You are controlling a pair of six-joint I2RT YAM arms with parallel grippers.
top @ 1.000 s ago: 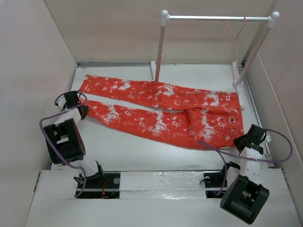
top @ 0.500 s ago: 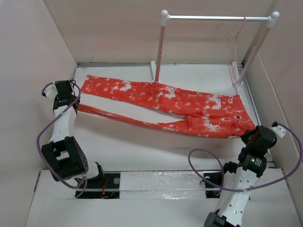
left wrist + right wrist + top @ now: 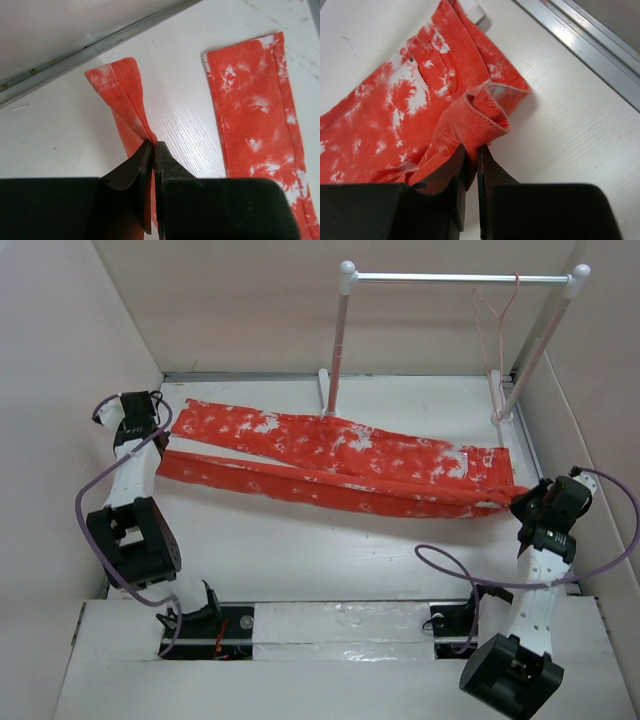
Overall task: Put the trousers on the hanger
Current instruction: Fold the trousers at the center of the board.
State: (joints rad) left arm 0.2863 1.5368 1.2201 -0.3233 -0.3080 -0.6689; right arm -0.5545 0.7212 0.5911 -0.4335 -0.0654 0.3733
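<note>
As a fold is seemingly set up, the trousers [image 3: 340, 455] are clamped tight: cuff by left gripper [image 3: 152, 146], waistband by right gripper [image 3: 472, 150].

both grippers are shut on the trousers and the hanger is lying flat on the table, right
No: the hanger hangs by its hook from the white rail, not flat on the table, as the top external view shows. Both grippers are indeed shut on the trousers: left gripper on a leg end, right gripper on the waistband.
</note>
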